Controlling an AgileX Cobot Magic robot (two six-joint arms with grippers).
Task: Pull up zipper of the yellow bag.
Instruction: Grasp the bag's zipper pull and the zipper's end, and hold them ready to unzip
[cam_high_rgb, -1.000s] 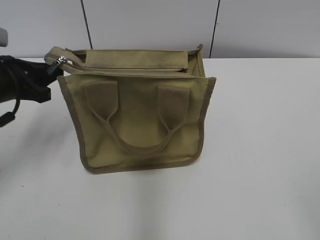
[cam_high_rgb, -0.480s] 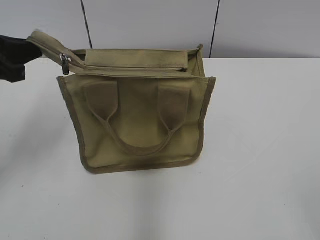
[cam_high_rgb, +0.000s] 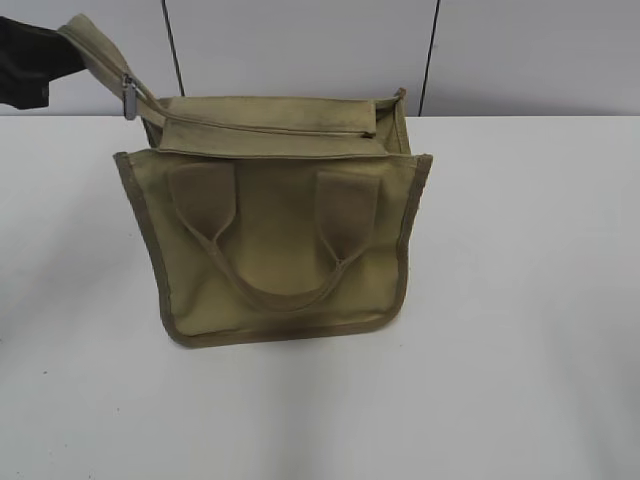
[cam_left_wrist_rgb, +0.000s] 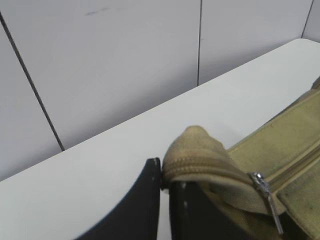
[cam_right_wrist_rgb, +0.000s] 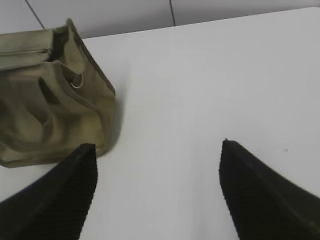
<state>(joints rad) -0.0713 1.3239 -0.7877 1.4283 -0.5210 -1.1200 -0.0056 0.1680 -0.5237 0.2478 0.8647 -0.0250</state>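
Note:
The yellow bag (cam_high_rgb: 280, 240) stands on the white table with one handle hanging down its front. The zipper (cam_high_rgb: 270, 127) runs along its top panel and out onto a fabric tail at the left. The silvery pull tab (cam_high_rgb: 128, 97) hangs from that tail. My left gripper (cam_high_rgb: 50, 45) is shut on the end of the tail and holds it up and to the left. In the left wrist view my left gripper (cam_left_wrist_rgb: 165, 167) pinches the tail (cam_left_wrist_rgb: 200, 155), with the pull tab (cam_left_wrist_rgb: 267, 197) just beyond. My right gripper (cam_right_wrist_rgb: 157, 150) is open and empty above the table, right of the bag (cam_right_wrist_rgb: 45, 100).
The white table (cam_high_rgb: 520, 300) spreads to the right of and in front of the bag. A grey panelled wall (cam_high_rgb: 300, 45) stands close behind it. A small metal ring (cam_right_wrist_rgb: 76, 80) shows on the bag's side.
My left gripper has risen and moved left with the zipper tail in it. The tail now slants upward and the pull tab hangs higher. The bag body has stayed put.

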